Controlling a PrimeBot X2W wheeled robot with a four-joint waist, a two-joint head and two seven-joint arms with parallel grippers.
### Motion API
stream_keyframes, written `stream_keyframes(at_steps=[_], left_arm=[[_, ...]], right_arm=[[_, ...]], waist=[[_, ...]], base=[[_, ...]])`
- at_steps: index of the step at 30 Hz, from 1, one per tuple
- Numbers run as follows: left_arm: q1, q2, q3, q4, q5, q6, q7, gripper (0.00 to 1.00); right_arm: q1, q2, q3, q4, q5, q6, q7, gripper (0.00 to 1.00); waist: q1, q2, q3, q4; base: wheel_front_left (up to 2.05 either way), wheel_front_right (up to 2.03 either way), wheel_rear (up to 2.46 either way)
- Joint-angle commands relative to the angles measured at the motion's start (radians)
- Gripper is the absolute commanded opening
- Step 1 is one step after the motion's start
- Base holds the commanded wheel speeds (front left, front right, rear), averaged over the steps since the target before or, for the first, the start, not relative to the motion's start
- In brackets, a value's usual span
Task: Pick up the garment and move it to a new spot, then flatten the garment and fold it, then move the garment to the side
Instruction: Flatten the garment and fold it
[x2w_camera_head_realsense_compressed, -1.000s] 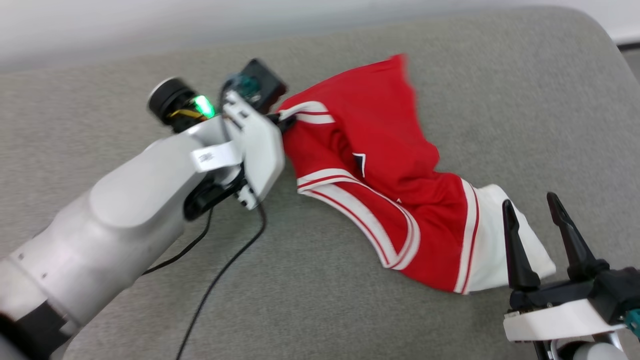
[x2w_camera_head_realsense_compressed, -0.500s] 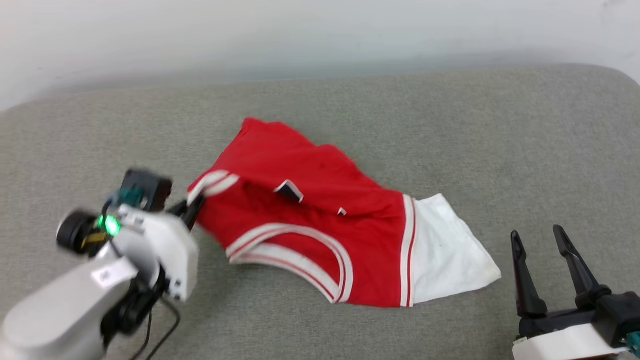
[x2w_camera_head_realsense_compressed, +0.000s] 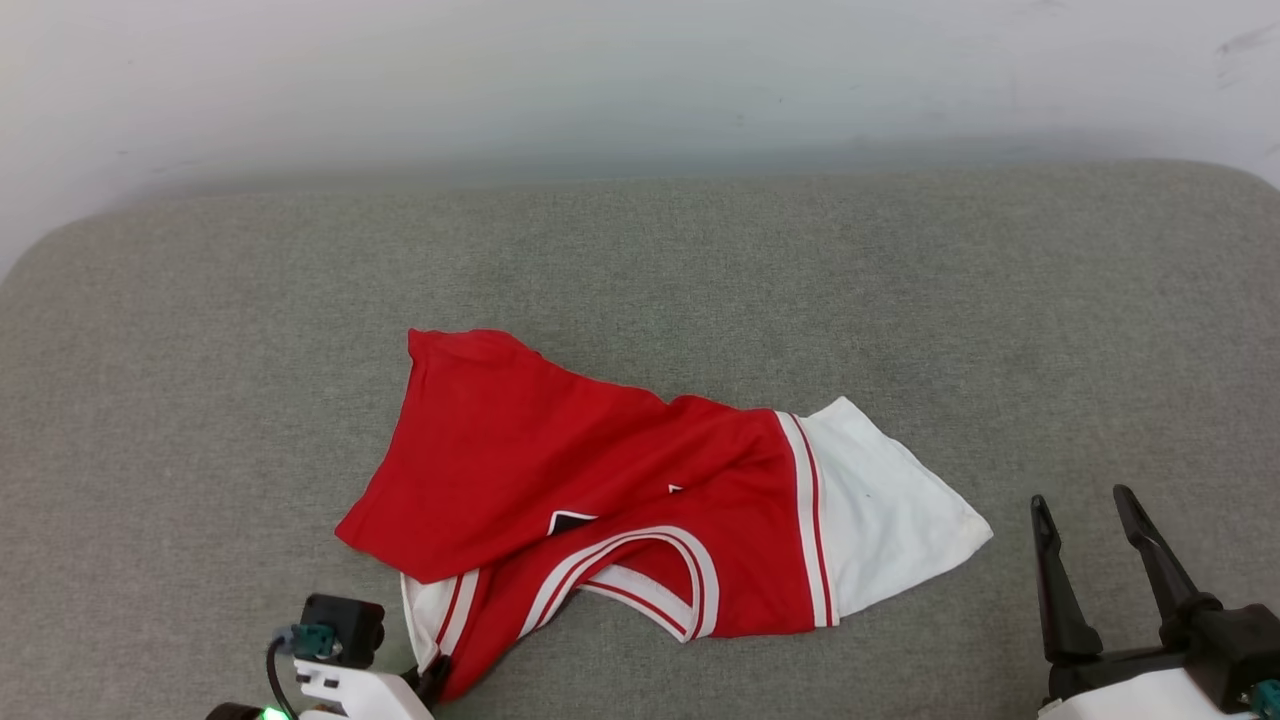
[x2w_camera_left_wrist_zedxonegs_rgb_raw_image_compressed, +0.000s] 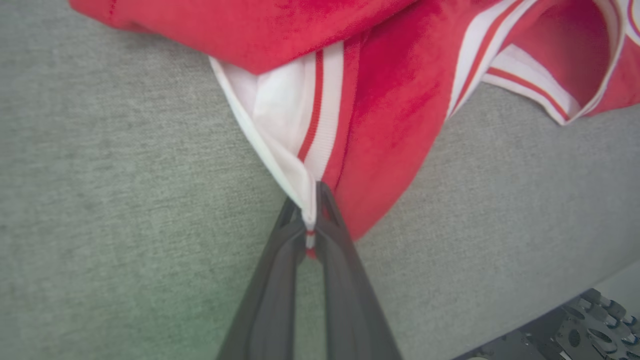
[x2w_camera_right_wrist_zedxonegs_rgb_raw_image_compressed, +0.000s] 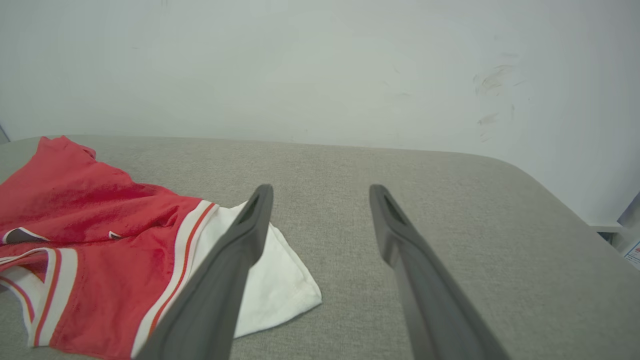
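Head view first: garment (x2w_camera_head_realsense_compressed: 600, 480) lies bunched on the grey cushion (x2w_camera_head_realsense_compressed: 200, 330), about midway between its left and right edges and close to the near edge. One red flap is turned over the chest and one white sleeve splays toward the right edge. At the near edge the left gripper (x2w_camera_head_realsense_compressed: 435, 678) meets the shirt's lower corner. The right gripper (x2w_camera_head_realsense_compressed: 1081, 497) stands near the sleeve but apart from it, jaws spread wide and empty. Behind the far edge rises a pale wall (x2w_camera_head_realsense_compressed: 640, 80).

Left wrist view: the two fingers are pressed together on a pinch of cloth at the striped sleeve seam, with white and red fabric fanning away from the tips. A dark ridged part shows past the cushion's edge at lower right; what it is I cannot tell.

Right wrist view: nothing sits between the spread fingers. The white sleeve lies just beside one of them, and bare cushion runs ahead to the rounded far right corner.

Judged from this, the shirt is gripped but neither flattened nor folded. The move is at most partly done, and spreading, folding and setting aside are left. The only hindrance I can see is the shirt's own turned-over flap and twisted collar.
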Motion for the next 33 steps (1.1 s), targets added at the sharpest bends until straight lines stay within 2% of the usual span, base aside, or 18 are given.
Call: stream_keyframes(at_steps=[1, 5, 6, 7, 8, 14, 15, 16, 21, 23, 25, 26, 27, 31, 32, 33], left_arm=[[0.022, -0.018, -0.009, 0.020, -0.003, -0.010, 0.000, 0.00], [0.041, -0.069, -0.019, 0.081, -0.013, -0.042, -0.021, 0.00], [0.041, -0.078, -0.013, 0.094, -0.010, -0.043, -0.037, 0.07], [0.038, -0.081, -0.006, 0.108, 0.000, -0.035, -0.056, 0.78], [0.030, -0.085, 0.009, 0.122, 0.014, -0.018, -0.098, 1.00], [0.030, -0.089, 0.078, 0.096, 0.072, 0.052, -0.220, 1.00], [0.030, -0.089, 0.078, 0.096, 0.072, 0.052, -0.220, 1.00], [0.041, -0.090, 0.106, 0.070, 0.100, 0.079, -0.234, 1.00], [0.069, -0.116, 0.247, -0.010, 0.242, 0.161, -0.242, 1.00], [0.088, -0.124, 0.280, -0.024, 0.279, 0.174, -0.240, 1.00], [0.120, -0.144, 0.346, -0.049, 0.353, 0.192, -0.240, 1.00], [0.150, -0.168, 0.409, -0.069, 0.419, 0.202, -0.240, 1.00], [0.167, -0.179, 0.437, -0.078, 0.452, 0.204, -0.240, 1.00], [0.225, -0.230, 0.546, -0.109, 0.572, 0.195, -0.240, 1.00], [0.225, -0.230, 0.546, -0.109, 0.572, 0.195, -0.240, 1.00], [0.234, -0.244, 0.569, -0.116, 0.599, 0.189, -0.240, 1.00]], right_arm=[[0.012, -0.006, -0.002, 0.008, -0.006, -0.001, -0.002, 1.00], [0.015, -0.011, -0.005, 0.022, -0.005, -0.001, -0.002, 1.00], [0.015, -0.013, -0.006, 0.025, -0.004, -0.001, -0.002, 1.00], [0.014, -0.016, -0.005, 0.026, -0.003, -0.001, -0.002, 1.00], [0.010, -0.022, -0.004, 0.025, -0.001, -0.001, -0.002, 1.00], [0.001, -0.037, -0.016, 0.003, 0.006, -0.001, -0.002, 1.00], [0.001, -0.037, -0.016, 0.003, 0.006, -0.001, -0.002, 1.00], [-0.006, -0.041, -0.019, -0.007, 0.006, -0.001, -0.002, 1.00], [-0.038, -0.086, -0.006, -0.029, 0.012, -0.001, -0.002, 1.00], [-0.048, -0.103, -0.001, -0.029, 0.015, -0.001, -0.002, 1.00], [-0.078, -0.143, 0.020, -0.016, 0.020, -0.001, 0.007, 1.00], [-0.121, -0.196, 0.044, -0.009, 0.038, -0.001, 0.034, 1.00], [-0.141, -0.222, 0.061, -0.007, 0.054, -0.001, 0.059, 1.00], [-0.229, -0.354, 0.157, 0.003, 0.141, -0.001, 0.211, 1.00], [-0.229, -0.354, 0.157, 0.003, 0.141, -0.001, 0.211, 1.00], [-0.252, -0.391, 0.187, 0.006, 0.171, -0.001, 0.261, 1.00]], waist=[[0.0001, 0.0000, -0.002, 0.002], [0.0001, 0.0000, -0.012, 0.008], [0.0001, 0.0000, -0.017, 0.010], [0.0001, 0.0000, -0.022, 0.012], [0.0001, 0.0000, -0.032, 0.016], [0.0001, 0.0000, -0.059, 0.031], [0.0001, 0.0000, -0.059, 0.031], [0.0001, 0.0000, -0.064, 0.038], [0.0001, 0.0000, -0.069, 0.053], [0.0001, 0.0000, -0.068, 0.055], [0.0001, 0.0000, -0.067, 0.058], [0.0001, 0.0000, -0.064, 0.062], [0.0001, 0.0000, -0.063, 0.064], [0.0001, 0.0000, -0.050, 0.077], [0.0001, 0.0000, -0.050, 0.077], [0.0001, 0.0000, -0.045, 0.080]], base=[[0.00, 0.00, 0.00], [0.00, 0.00, 0.00], [0.00, 0.00, 0.00], [0.00, 0.00, 0.00], [0.00, 0.00, 0.00], [0.00, 0.00, 0.00], [0.00, 0.00, 0.00], [0.00, 0.00, 0.00], [0.00, 0.00, 0.00], [0.00, 0.00, 0.00], [0.00, 0.00, 0.00], [0.00, 0.00, 0.00], [0.00, 0.00, 0.00], [0.00, 0.00, 0.00], [0.00, 0.00, 0.00], [0.00, 0.00, 0.00]])
